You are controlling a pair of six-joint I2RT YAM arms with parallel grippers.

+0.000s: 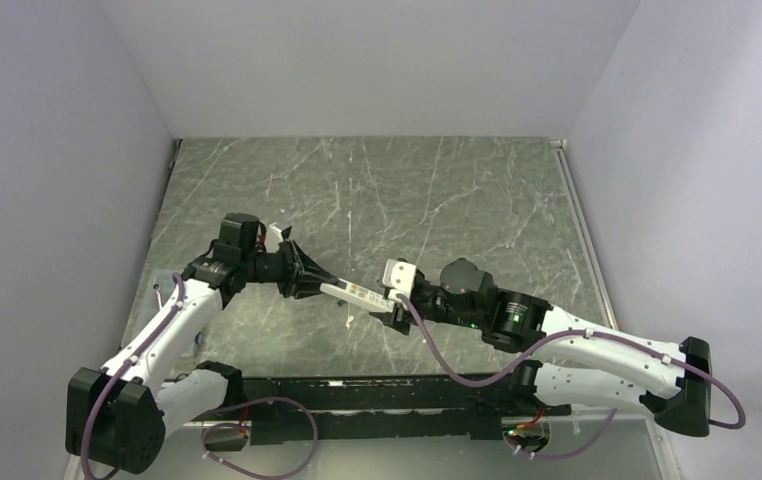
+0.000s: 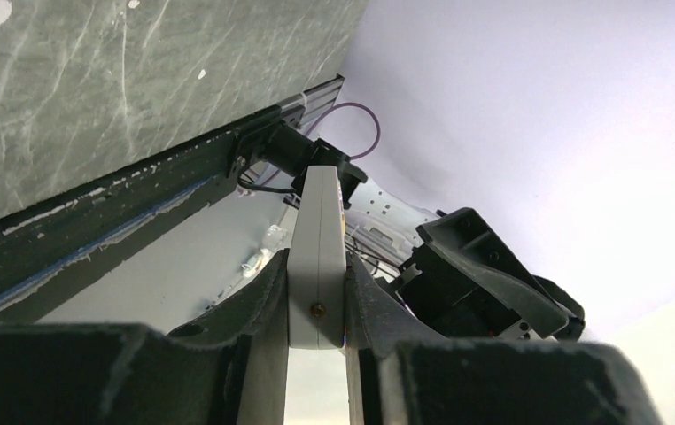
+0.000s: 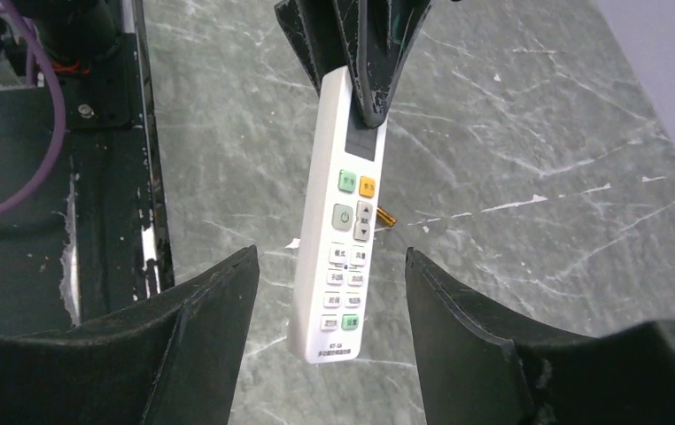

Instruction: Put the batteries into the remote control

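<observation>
The remote control [image 1: 362,294] is a slim white bar held off the marble table, and my left gripper [image 1: 322,283] is shut on its display end. In the left wrist view the remote control [image 2: 318,221] stands edge-on, pinched between both dark fingers of the left gripper [image 2: 316,274]. My right gripper [image 3: 329,255] is open, its fingers on either side of the button end of the remote control [image 3: 338,292] with gaps on both sides. One orange-gold battery [image 3: 387,219] lies on the table just beyond the remote. The greenish battery is out of view.
A black rail [image 1: 377,395] runs along the table's near edge by the arm bases. A small white scrap [image 3: 291,243] lies on the marble left of the remote. White walls close in the table on three sides.
</observation>
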